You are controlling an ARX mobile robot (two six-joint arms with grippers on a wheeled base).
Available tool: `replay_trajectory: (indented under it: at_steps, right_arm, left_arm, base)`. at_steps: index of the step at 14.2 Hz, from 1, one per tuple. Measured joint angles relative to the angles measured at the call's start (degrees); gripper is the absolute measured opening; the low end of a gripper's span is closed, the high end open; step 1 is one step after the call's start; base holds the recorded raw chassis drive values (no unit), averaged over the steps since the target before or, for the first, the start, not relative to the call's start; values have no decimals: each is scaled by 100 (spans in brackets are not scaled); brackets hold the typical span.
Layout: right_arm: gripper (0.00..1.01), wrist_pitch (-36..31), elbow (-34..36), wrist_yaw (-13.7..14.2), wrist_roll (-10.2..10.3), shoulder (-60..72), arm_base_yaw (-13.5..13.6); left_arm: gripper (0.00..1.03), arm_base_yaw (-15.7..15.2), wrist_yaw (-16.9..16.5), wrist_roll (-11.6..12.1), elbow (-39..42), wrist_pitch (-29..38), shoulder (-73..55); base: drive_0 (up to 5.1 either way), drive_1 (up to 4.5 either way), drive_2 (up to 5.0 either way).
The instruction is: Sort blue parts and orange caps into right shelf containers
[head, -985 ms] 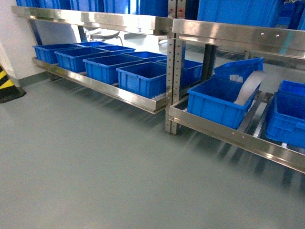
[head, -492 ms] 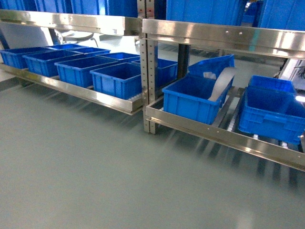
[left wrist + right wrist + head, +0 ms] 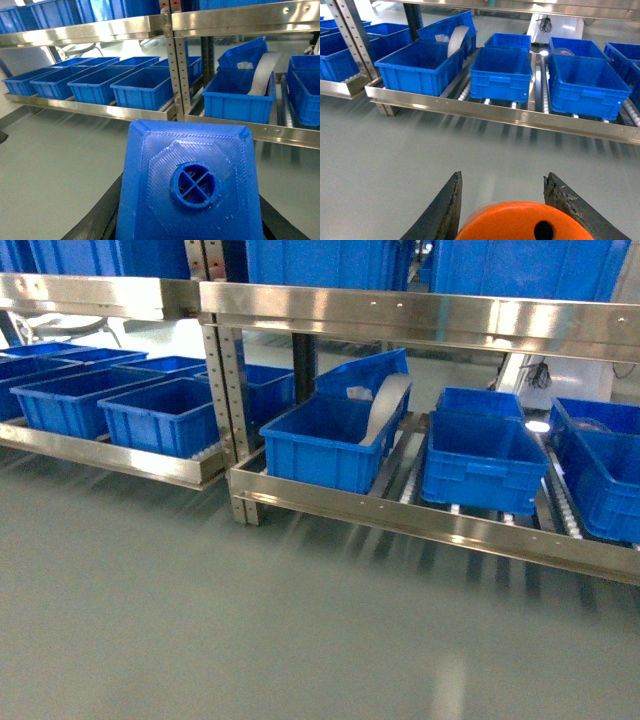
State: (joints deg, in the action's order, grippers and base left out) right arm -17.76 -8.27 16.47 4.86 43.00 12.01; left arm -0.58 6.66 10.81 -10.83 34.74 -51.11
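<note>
Your left tool (image 3: pixel 192 220) is clamped on the blue part (image 3: pixel 192 185), a stiff, light printed block, and your right tool (image 3: pixel 502 210) grips the orange cap (image 3: pixel 520 222) by its smooth, possibly slippery sides. The right shelf containers (image 3: pixel 485 455) wait at about one o'clock, well apart.

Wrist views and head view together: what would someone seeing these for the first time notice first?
Each wrist view is dominated by a held piece: a blue part with a round knob fills the left wrist view, and an orange cap sits between the right gripper's dark fingers. Beyond them, in the head view, a steel shelf carries rows of blue crates, one with a grey strip leaning in it.
</note>
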Motion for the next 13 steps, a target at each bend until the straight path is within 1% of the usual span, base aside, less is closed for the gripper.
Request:
replay_trajectory:
  at_steps: [13]
  right_arm:
    - [43, 0, 0, 2, 0, 0, 0]
  left_arm:
    - [44, 0, -2, 0, 0, 0, 0]
  base:
    - [-161, -161, -161]
